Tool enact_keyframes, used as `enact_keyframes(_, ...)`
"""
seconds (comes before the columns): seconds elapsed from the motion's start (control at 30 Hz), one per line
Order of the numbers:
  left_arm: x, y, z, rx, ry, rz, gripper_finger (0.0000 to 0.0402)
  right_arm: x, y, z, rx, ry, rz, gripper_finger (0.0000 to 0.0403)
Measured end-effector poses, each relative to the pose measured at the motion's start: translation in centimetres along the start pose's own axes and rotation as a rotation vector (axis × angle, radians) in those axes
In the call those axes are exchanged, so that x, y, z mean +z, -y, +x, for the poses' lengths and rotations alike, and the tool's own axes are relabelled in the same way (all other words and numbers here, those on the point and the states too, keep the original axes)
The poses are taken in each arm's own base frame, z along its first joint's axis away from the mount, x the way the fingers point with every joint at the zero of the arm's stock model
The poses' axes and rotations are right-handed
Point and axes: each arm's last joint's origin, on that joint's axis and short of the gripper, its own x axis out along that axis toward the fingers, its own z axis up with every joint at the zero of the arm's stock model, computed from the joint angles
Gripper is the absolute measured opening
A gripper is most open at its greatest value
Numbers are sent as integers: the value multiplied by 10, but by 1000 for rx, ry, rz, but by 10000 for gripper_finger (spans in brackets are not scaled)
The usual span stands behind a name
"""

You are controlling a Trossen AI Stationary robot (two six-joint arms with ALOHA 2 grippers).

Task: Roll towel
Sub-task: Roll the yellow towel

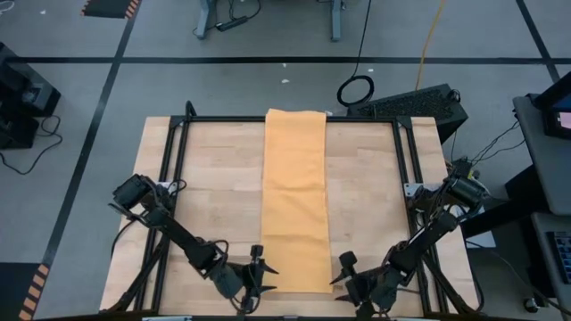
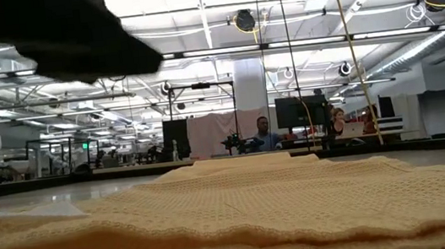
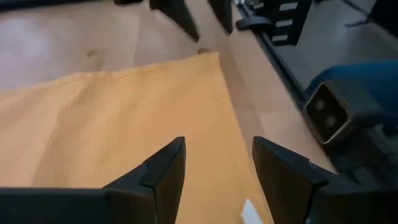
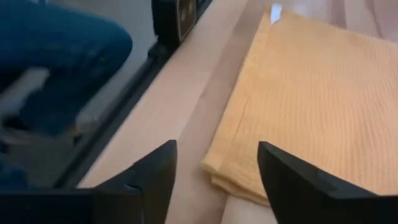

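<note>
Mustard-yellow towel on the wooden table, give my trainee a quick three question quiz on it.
1. True or false: the mustard-yellow folded fabric towel is already rolled.
2. Which end do the left gripper and right gripper flank: A, the near end by the arms; B, the far end?
3. Fill in: both grippers' jaws stand ____.

Key: 1 false, it lies flat as a long strip on the light wooden table; 2 A; 3 open.

Mustard towel (image 1: 295,201) folded lengthwise, flat strip down table ctr.
</note>
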Motion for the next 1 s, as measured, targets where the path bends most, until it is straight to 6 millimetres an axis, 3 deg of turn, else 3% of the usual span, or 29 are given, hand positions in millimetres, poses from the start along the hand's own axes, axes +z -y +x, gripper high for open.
enact_keyframes(0.17,1,10,-6,72,6,44,191,1,-2,3,-8,-40,-187,241)
enact_keyframes(0.3,3,3,-3,135,23,69,191,2,-2,3,-6,-38,-321,241)
enact_keyframes(0.57,11,-27,13,154,10,43,191,-3,1,3,-10,-95,-443,225)
enact_keyframes(1.0,15,-38,18,157,18,44,191,-3,10,7,7,-130,-544,201)
